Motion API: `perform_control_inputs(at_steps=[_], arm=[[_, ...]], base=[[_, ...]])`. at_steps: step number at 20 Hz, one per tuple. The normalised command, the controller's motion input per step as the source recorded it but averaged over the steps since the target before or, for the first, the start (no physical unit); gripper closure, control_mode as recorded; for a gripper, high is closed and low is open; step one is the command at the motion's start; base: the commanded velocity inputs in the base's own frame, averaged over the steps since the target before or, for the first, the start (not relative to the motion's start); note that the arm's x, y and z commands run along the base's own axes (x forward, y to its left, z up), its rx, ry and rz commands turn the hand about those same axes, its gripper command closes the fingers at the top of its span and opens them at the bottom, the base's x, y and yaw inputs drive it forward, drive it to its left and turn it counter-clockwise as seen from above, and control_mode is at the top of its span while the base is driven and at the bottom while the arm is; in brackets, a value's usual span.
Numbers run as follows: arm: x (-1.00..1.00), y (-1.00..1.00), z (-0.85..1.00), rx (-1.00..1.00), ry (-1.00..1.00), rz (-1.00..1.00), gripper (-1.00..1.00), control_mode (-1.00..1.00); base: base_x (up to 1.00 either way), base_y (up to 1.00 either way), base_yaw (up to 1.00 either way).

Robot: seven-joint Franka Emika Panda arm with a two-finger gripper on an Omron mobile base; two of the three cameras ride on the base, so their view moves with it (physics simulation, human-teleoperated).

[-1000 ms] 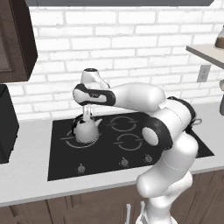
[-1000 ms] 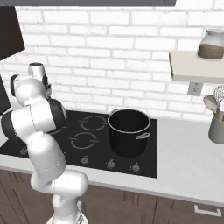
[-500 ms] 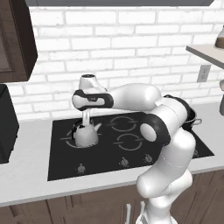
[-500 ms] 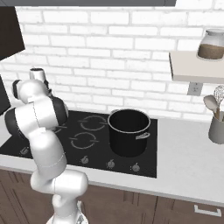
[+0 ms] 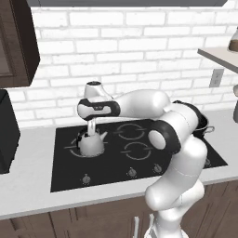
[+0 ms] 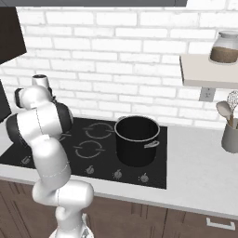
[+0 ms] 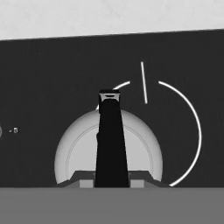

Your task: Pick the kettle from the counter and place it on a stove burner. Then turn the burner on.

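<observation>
My glossy white plastic arm (image 5: 139,103) reaches over a smooth black glass cooktop (image 5: 139,162). The small rounded kettle (image 5: 91,145) looks like pale satin metal, with a matt black handle (image 7: 111,140). The pale grey worktop (image 5: 28,186) looks smooth and matt, the white brick wall (image 5: 139,56) rough.

White brick wall (image 5: 139,60), dark wood cabinets (image 5: 14,42), possibly a wall shelf (image 6: 207,76)

I see a flat pale grey-white countertop slab (image 5: 28,186) running along the white brick wall, with a black glass cooktop (image 5: 116,160) set into it. On the cooktop's left rear ring, the largest thin grey ring outline (image 7: 192,131), sits a small squat silvery-white kettle with a dark arched handle (image 5: 91,144). A large black pot with side handles (image 6: 137,139) stands on the cooktop's right side. At the counter's far right stands a grey utensil holder (image 6: 229,137).
</observation>
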Motion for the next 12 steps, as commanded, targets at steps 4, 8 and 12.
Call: perform_control_inputs(at_steps=[4,8,12], arm=[[0.37,0.08,0.0,0.0,0.0,0.0,1.0,-1.0],[0.18,0.12,0.0,0.0,0.0,0.0,1.0,-1.0],[0.02,0.13,0.0,0.0,-0.03,0.0,1.0,-1.0]], base=[[0.0,0.0,0.0],[0.0,0.0,0.0],[0.0,0.0,0.0]])
